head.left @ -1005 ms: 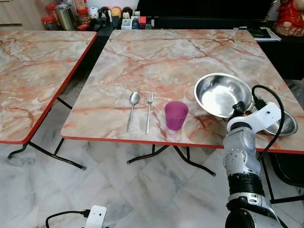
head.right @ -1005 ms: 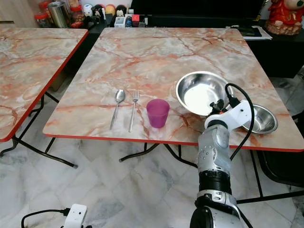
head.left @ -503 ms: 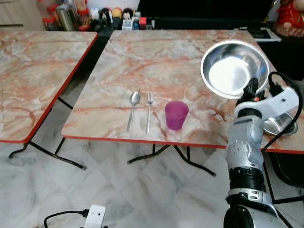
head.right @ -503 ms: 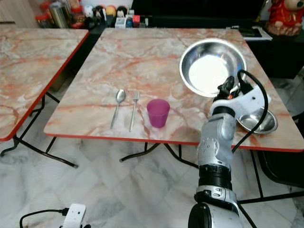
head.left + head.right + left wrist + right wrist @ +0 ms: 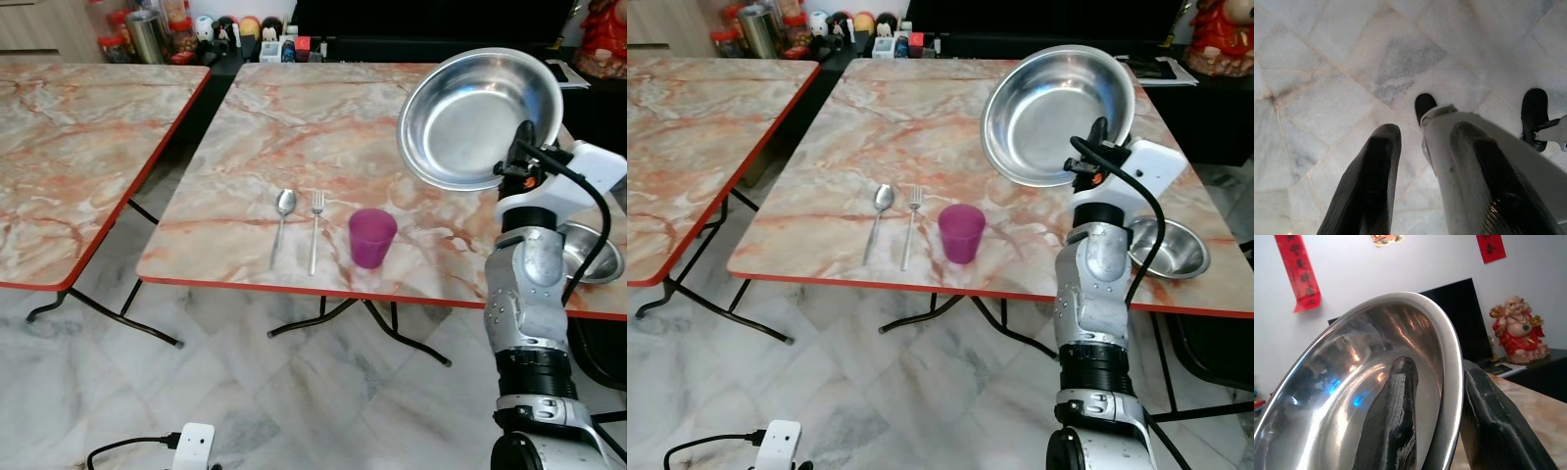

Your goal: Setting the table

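My right gripper point(image 5: 522, 147) is shut on the rim of a large steel bowl point(image 5: 470, 113), held tilted in the air above the right side of the marble table point(image 5: 323, 127). In the right wrist view one finger point(image 5: 1393, 421) lies inside the bowl point(image 5: 1342, 396) and the other outside the rim. On the table near its front edge lie a spoon point(image 5: 283, 223) and a fork point(image 5: 315, 227) side by side, with a purple cup point(image 5: 371, 237) standing just right of them. A smaller steel bowl point(image 5: 593, 257) rests at the table's right edge. My left gripper point(image 5: 1420, 161) hangs open over the floor.
A second marble table point(image 5: 69, 147) stands to the left across a narrow gap. Jars, figurines and small items point(image 5: 225, 29) line the back. A red statue point(image 5: 1515, 330) sits on a dark cabinet at the far right. The white camera mount point(image 5: 194, 446) with a cable on my left gripper is above the tiled floor.
The right gripper has lifted the large bowl from the table's right side up into the air and tilted it. The camera has shifted slightly.
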You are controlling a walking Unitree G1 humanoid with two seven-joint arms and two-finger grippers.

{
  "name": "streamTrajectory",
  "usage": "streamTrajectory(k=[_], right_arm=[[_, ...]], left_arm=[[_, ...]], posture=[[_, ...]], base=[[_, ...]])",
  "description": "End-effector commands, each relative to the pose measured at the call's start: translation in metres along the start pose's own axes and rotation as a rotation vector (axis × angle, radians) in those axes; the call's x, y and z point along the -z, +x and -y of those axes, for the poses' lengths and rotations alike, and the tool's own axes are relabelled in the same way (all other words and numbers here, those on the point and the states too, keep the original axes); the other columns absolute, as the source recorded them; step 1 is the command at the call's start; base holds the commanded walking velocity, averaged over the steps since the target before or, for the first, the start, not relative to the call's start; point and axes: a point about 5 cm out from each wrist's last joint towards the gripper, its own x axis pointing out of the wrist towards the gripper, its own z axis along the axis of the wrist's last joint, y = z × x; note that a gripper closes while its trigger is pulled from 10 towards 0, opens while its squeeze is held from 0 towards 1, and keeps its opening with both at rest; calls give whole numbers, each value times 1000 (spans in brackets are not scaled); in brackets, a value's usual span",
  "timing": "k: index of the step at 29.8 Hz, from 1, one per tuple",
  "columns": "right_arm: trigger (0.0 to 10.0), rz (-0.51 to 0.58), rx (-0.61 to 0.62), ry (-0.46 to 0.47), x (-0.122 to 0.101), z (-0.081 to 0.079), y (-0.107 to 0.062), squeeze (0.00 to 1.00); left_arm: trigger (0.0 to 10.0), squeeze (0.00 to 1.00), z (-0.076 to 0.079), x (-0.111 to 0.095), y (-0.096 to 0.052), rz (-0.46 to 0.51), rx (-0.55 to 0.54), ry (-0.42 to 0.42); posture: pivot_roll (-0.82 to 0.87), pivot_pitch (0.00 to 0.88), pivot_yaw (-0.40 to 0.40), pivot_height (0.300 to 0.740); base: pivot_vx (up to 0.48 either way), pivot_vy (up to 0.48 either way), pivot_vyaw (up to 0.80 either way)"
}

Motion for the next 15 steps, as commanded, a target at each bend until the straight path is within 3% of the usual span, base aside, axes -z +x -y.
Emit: streamTrajectory(k=[1, 15], right_arm=[[10000, 41, -24, 7, -8, -10, 2, 0], [10000, 31, -62, 11, -6, -23, 1, 0]], left_arm=[[10000, 0, -5, 7, -2, -20, -16, -8], [10000, 0, -6, 7, -2, -21, -22, -11]], posture=[[-34, 116, 26, 740], [-22, 129, 26, 740]], base=[[0, 480, 0], [0, 480, 0]])
